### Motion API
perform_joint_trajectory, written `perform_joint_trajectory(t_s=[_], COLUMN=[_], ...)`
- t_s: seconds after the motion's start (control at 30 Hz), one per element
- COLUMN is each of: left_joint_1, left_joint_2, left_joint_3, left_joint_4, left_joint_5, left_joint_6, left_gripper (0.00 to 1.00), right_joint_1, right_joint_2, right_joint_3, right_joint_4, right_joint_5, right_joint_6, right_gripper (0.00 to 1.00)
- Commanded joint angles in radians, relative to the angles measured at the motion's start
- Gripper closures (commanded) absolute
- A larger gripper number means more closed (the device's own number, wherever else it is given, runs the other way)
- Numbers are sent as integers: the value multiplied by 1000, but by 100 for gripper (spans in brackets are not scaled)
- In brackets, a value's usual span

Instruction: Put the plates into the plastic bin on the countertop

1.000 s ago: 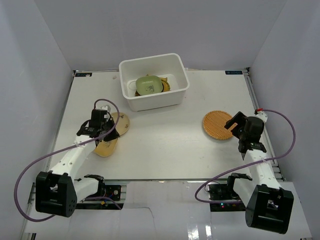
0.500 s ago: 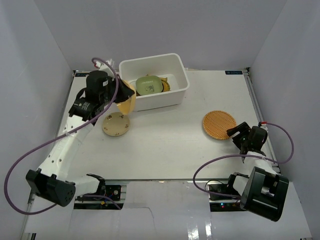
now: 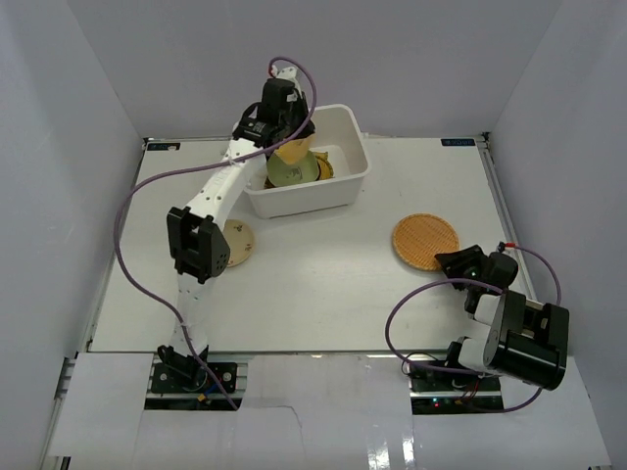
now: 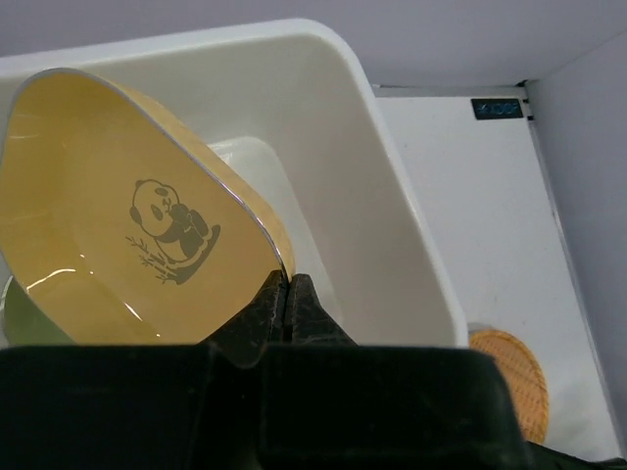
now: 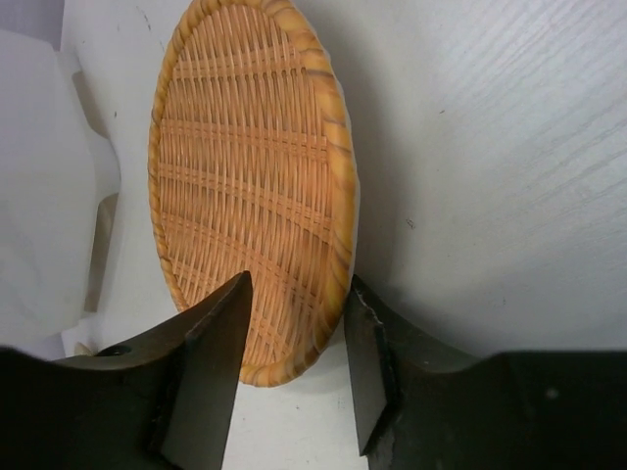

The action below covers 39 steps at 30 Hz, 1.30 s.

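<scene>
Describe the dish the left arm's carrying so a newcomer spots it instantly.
Find the white plastic bin at the far side of the countertop. The left gripper holds a dish tilted over it. Its mark: a panda drawing on the glossy yellow inside.

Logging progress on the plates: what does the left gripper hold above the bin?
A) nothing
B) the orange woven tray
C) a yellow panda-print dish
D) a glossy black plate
C: the left gripper pinches the yellow panda dish by its rim over the white bin.

Bin (image 3: 306,199) wall beside left tool (image 4: 287,297)
</scene>
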State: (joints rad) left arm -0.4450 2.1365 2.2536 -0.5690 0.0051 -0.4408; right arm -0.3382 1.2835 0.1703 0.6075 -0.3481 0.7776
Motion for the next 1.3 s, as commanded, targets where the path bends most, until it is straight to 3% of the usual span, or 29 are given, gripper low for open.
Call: perform_joint_trajectory(t_s=[0.0,0.07,0.27,0.33,0.4,0.43,0.53,0.63,0.8,0.93,1.0,1.13,1.27], left_joint_1=[-30,-35,-37,-37,-37,-37,-37,-37,-35,-35,-29,33,265], left_joint_2=[81,147,233,237,217,206,139,48,-110,-309,-458,-711,-912], left_joint_3=[127,164,135,124,109,106,103,92,26,-222,-352,-812,-1151], left_joint_4=[-26,-9,64,67,67,69,75,87,95,101,116,164,207], left_joint_5=[-13,-16,29,32,38,38,36,41,49,-74,-123,-249,-70], left_joint_6=[65,74,102,102,103,106,116,125,142,142,113,48,-126], left_gripper=[100,100,100,89,70,52,24,8,2,2,2,2,2], right_joint_1=[7,7,10,10,11,11,15,19,24,68,155,495,643], right_joint_2=[43,47,-4,-25,-70,-90,-200,-324,-365,-369,-355,-151,87], right_joint_3=[-43,-45,-60,-63,-63,-63,-54,-6,138,323,444,763,1013], right_joint_4=[14,31,51,52,48,44,5,-73,-69,-146,-167,-325,-344], right_joint_5=[-22,-28,-26,-26,-29,-31,-31,-31,-140,-144,-112,29,61], right_joint_6=[29,37,48,55,63,72,81,84,141,111,75,-107,-153], right_gripper=[54,57,84,90,92,92,92,92,92,92,92,92,92])
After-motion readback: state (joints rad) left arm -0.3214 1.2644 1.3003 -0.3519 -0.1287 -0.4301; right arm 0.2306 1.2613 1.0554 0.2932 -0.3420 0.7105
